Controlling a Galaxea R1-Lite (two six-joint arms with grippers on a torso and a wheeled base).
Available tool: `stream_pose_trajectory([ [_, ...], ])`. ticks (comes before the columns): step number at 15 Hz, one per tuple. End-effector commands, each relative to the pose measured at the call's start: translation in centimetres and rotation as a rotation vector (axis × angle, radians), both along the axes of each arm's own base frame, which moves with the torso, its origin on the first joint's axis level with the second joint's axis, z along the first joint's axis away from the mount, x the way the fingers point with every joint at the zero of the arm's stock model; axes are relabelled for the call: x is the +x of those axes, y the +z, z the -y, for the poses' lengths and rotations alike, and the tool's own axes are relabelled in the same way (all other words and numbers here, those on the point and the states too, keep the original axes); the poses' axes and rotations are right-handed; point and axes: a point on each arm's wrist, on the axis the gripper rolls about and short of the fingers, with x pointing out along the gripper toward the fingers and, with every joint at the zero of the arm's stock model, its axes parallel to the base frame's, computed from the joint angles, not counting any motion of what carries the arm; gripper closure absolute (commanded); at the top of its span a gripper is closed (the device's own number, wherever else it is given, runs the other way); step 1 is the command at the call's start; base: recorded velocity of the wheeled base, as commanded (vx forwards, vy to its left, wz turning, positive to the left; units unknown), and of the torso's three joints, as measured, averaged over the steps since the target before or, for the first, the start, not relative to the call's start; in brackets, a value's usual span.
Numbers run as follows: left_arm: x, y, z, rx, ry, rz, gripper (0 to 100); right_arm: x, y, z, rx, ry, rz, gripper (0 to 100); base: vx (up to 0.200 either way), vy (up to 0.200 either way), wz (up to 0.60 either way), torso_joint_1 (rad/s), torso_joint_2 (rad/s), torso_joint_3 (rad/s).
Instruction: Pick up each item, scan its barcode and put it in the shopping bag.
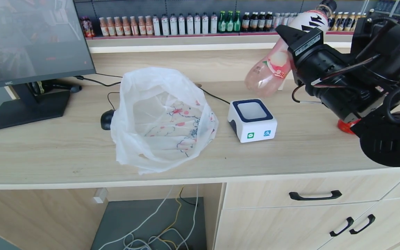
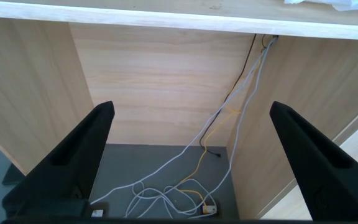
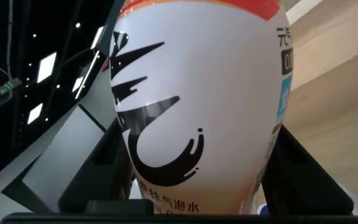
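Bottle (image 1: 273, 66): clear of the tabletop (image 1: 64, 149), tilted with the base lowest, above and to the right of the scanner (image 1: 252, 119), not over its window.
Right claw (image 1: 292, 48): clamped round the bottle's middle, well above the scanner.
Left claw (image 2: 190, 106): spread wide, holding nothing, lower than the scanner, in front of the desk, facing the space with loose cables (image 2: 185, 186).
Done: pick-up of this bottle, judging by the grip.
Remaining: probably the scan, then the drop into the shopping bag (image 1: 161, 118), standing open just left of the scanner.
Bag contents: red and blue marks through the plastic; print or goods, impossible to tell.
Barcode: not found on the label faces on show.
Red object (image 1: 345, 125): right of the scanner, mostly hidden by the right arm; perhaps another item.
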Motion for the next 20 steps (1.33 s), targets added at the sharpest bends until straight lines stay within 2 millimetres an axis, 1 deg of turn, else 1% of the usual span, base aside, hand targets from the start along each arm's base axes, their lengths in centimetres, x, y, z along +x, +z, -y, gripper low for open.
stream_pose_trajectory([
  [1, 0.0, 0.0, 0.0, 0.000, 0.001, 0.001, 0, 0.5, -0.6, 0.1, 0.022, 0.006, -0.028, 100, 0.000, 0.000, 0.00, 0.000, 0.00, 0.000],
  [2, 0.0, 0.0, 0.0, 0.000, 0.001, 0.001, 0, 0.5, -0.6, 0.1, 0.024, 0.009, -0.028, 100, 0.000, 0.000, 0.00, 0.000, 0.00, 0.000],
  [3, 0.0, 0.0, 0.0, 0.000, 0.001, 0.001, 0, 1.2, -1.5, -0.2, 0.032, 0.017, -0.059, 100, 0.000, 0.000, 0.00, 0.000, 0.00, 0.000],
  [4, 0.0, 0.0, 0.0, 0.000, 0.001, 0.001, 0, 1.6, -1.9, -0.2, 0.030, 0.027, -0.068, 100, 0.000, 0.000, 0.00, 0.000, 0.00, 0.000],
  [6, 0.0, 0.0, 0.0, 0.000, 0.001, 0.001, 0, 1.7, -2.2, -0.4, 0.025, 0.044, -0.075, 100, 0.000, 0.000, 0.00, 0.000, 0.00, 0.000],
  [10, 0.0, 0.0, 0.0, 0.000, 0.001, 0.001, 0, 2.6, -3.4, -0.9, 0.022, 0.051, -0.110, 100, 0.000, 0.000, 0.00, 0.000, 0.00, 0.000],
  [17, 0.0, 0.0, 0.0, 0.000, 0.001, 0.001, 0, 2.6, -4.8, -0.9, 0.040, 0.061, -0.164, 100, 0.000, 0.000, 0.00, 0.000, 0.00, 0.000],
  [20, 0.0, 0.0, 0.0, 0.000, -0.001, 0.001, 0, 2.6, -4.9, -1.0, 0.047, 0.065, -0.171, 100, 0.000, 0.000, 0.00, 0.000, 0.00, 0.000],
])
